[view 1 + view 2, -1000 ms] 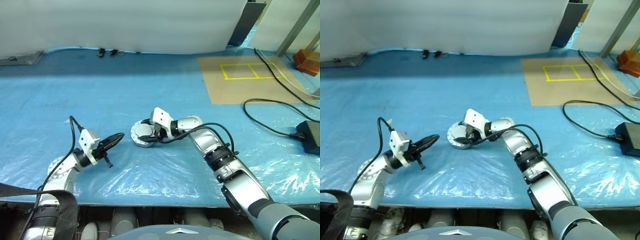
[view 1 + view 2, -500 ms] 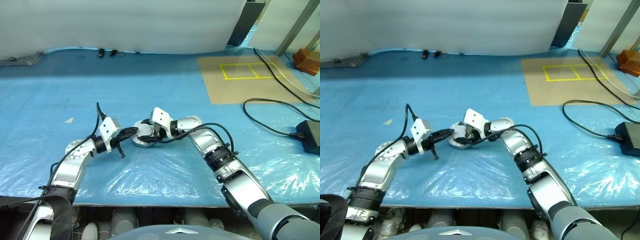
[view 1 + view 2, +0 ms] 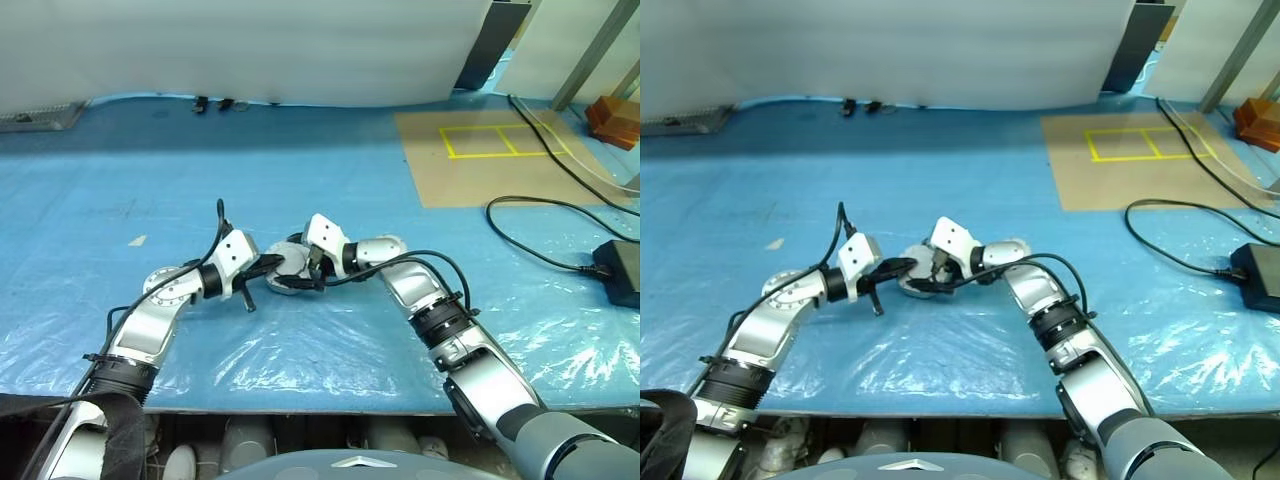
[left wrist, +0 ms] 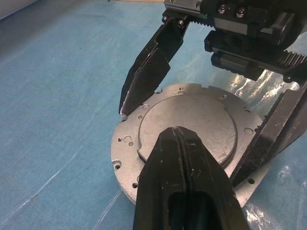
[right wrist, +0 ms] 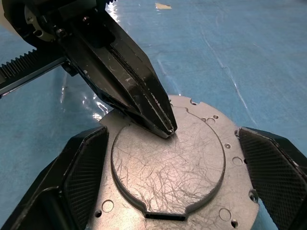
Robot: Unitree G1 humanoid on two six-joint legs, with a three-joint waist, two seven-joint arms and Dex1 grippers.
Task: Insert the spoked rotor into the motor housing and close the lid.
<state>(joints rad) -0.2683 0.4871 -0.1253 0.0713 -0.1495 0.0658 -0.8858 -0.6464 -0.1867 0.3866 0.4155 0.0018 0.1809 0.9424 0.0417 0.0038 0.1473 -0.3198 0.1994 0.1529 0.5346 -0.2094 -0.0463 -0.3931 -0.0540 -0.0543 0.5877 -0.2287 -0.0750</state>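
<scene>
Both grippers met at the motor housing (image 3: pixel 285 272) on the blue sheet: left gripper (image 5: pixel 163 125), fingers pressed together, had swung in onto its lid (image 5: pixel 169 168) w/ tips, while right gripper (image 4: pixel 194 108) spread wider, so lid prob. seated.

1. I see blue plastic sheeting (image 3: pixel 300 180) covering the table
2. A brown board (image 3: pixel 500 160) with yellow taped squares (image 3: pixel 497 142) lies far right
3. Black cable (image 3: pixel 540 215) runs to a black power brick (image 3: pixel 620 270)
4. White wall panel (image 3: pixel 250 45) behind
</scene>
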